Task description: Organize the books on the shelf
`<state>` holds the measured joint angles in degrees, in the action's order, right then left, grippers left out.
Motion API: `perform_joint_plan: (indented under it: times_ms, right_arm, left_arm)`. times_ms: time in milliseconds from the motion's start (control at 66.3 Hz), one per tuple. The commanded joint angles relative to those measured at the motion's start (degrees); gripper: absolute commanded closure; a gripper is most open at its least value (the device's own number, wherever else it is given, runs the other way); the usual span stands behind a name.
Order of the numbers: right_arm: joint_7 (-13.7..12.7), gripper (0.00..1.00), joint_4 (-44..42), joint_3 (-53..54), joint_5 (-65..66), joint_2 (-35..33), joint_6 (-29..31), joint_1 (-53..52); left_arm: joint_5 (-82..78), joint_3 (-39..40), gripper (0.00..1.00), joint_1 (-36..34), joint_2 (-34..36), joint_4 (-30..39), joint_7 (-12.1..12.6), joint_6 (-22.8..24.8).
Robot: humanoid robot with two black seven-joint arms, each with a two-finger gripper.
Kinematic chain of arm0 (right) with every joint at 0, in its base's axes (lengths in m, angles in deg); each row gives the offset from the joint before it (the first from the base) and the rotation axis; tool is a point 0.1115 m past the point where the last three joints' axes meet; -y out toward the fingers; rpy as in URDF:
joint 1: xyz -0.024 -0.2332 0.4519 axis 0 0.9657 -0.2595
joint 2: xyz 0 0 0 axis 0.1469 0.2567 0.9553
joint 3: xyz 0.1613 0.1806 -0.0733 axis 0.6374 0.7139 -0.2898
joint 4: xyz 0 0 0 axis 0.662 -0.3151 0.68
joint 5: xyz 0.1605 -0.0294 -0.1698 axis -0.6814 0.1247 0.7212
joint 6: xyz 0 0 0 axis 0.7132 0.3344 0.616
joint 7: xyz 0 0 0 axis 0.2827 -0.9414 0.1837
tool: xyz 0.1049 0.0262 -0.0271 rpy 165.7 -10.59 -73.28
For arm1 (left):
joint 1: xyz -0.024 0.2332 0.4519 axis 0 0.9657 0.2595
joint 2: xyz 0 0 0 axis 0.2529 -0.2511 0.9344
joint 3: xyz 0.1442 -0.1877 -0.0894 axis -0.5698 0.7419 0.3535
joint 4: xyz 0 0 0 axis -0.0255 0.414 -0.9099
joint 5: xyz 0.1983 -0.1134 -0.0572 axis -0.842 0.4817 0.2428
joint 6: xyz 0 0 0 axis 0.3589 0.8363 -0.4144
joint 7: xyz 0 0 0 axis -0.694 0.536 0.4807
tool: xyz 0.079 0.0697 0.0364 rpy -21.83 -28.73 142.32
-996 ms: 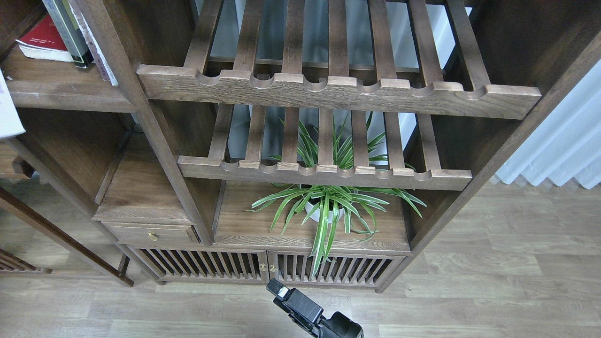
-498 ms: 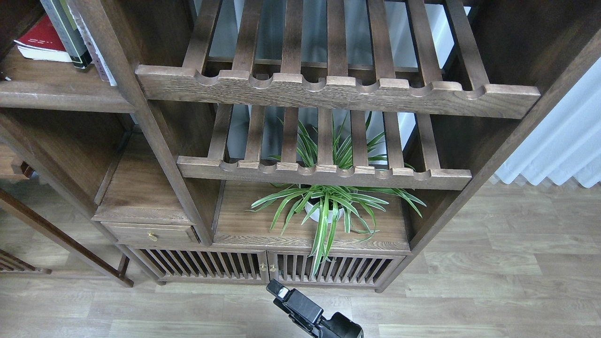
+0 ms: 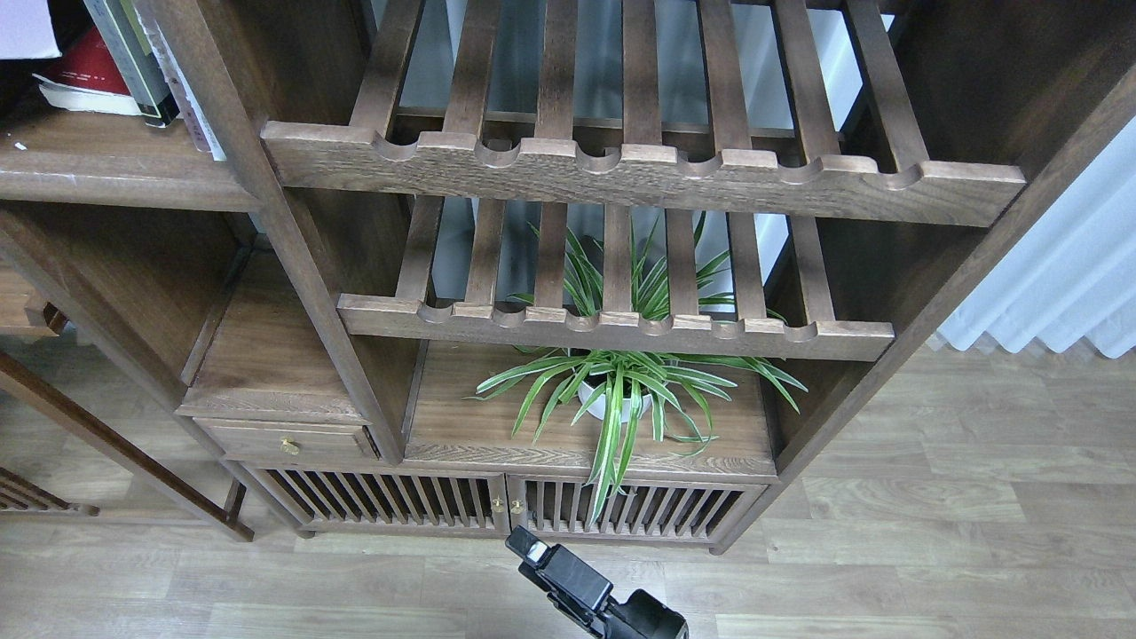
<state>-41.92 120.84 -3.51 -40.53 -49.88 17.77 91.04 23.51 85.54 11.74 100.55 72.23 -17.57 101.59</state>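
Observation:
The shelf (image 3: pixel 115 173) is the solid dark-brown board at the top left. On it a dark red book (image 3: pixel 89 67) lies flat. A black-grey book (image 3: pixel 133 62) leans upright beside it, and a thin pale-spined book (image 3: pixel 188 106) leans against the post. A pale lavender-white book (image 3: pixel 25 22) shows at the top left corner, above the red one; what holds it is out of view. My left gripper is not in view. My right gripper (image 3: pixel 535 550) is low at the bottom centre over the floor, dark and pointing up and to the left, far from the books.
Two slatted racks (image 3: pixel 639 177) with scalloped front rails fill the middle bay. A potted spider plant (image 3: pixel 617 390) stands on the board below them. A small drawer (image 3: pixel 284 439) and slatted cabinet doors (image 3: pixel 497 506) sit low. A pale curtain (image 3: pixel 1065 275) hangs at the right.
The pale book was at the left edge below the shelf a second ago, went out of view, and now shows at the top left corner above the red book. The right arm has not moved.

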Motion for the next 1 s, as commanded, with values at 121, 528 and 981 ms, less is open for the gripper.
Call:
perform_joint_plan:
  times_ms: [121,528,981]
  right_arm:
    - [0.02,0.05,0.01,0.09,-0.05,0.00,0.00,0.01]
    - [0.02,0.05,0.01,0.09,-0.05,0.00,0.00,0.10]
    - [0.11,0.04,0.01,0.53,-0.05,0.00,0.00,0.10]
  left_arm:
    - [0.44,-1.81,0.73,-1.25,-2.95,-0.63,-0.08,0.00]
    - [2.11,-1.72,0.42,-0.46,-3.92,-0.63,-0.70,0.00]
    - [10.80,-0.93,0.36,4.98,0.38,2.70,-0.78,0.00]
